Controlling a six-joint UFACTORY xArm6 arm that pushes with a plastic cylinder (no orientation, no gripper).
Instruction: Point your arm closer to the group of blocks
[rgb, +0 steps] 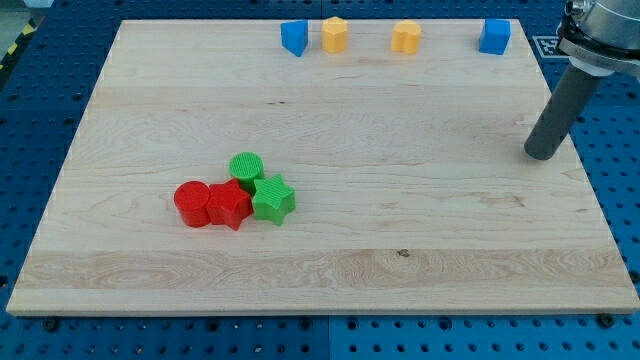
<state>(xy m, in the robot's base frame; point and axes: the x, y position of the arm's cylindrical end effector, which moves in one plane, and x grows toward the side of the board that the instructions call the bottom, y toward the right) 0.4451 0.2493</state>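
The wooden worktop (420, 240) fills the view, pale planks on a blue perforated base. My arm enters at the worktop's top right corner as a dark rod; my tip (541, 156) rests on the wood near the right edge, in its upper half. I carry no pincer, so there is nothing to spread or press together, only this rod end.

The group of blocks lies in the lower left part of the worktop, well apart from my tip: a red cylinder (192, 204), a red star (229, 206), a green star (272, 199) and a green cylinder (246, 167), all touching or just beside one another.

Along the top edge sit four loose blocks: a blue wedge-like block (294, 38), a yellow pentagon-like block (334, 34), a yellow block (406, 37) whose shape I cannot settle, and a blue cube (494, 36).

Step in hand, as I judge it: the approach is hardly begun. The next move calls for a long diagonal slide toward the lower left, across bare wood, stopping short of the green star so the cluster is not disturbed.
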